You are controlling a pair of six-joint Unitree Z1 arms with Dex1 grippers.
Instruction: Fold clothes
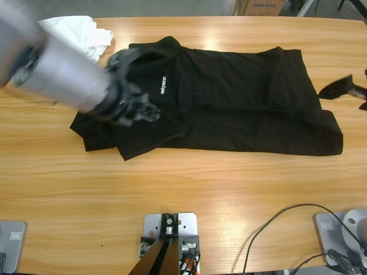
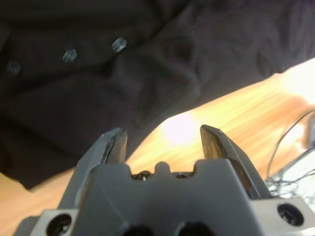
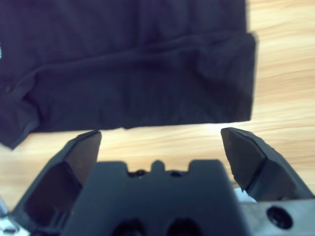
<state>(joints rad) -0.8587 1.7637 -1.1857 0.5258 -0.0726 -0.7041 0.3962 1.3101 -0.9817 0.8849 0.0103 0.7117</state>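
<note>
A black polo shirt (image 1: 229, 103) lies spread flat on the wooden table (image 1: 172, 183), collar to the left and hem to the right, with its white chest logo (image 1: 163, 85) showing. My left gripper (image 1: 140, 112) hovers over the collar and sleeve area. In the left wrist view it (image 2: 162, 142) is open and empty, just off the shirt (image 2: 98, 73), whose placket buttons (image 2: 118, 44) show. My right gripper (image 1: 331, 89) sits at the table's right edge beside the hem. Its jaws (image 3: 162, 147) are wide open over bare wood below the shirt (image 3: 123, 73). White garments (image 1: 74, 28) lie bundled at the back left.
The left arm's big silver body (image 1: 63, 69) covers part of the white bundle and the shirt's collar. A cardboard box (image 1: 261, 6) stands beyond the far edge. Cables (image 1: 287, 220) trail at the front right corner.
</note>
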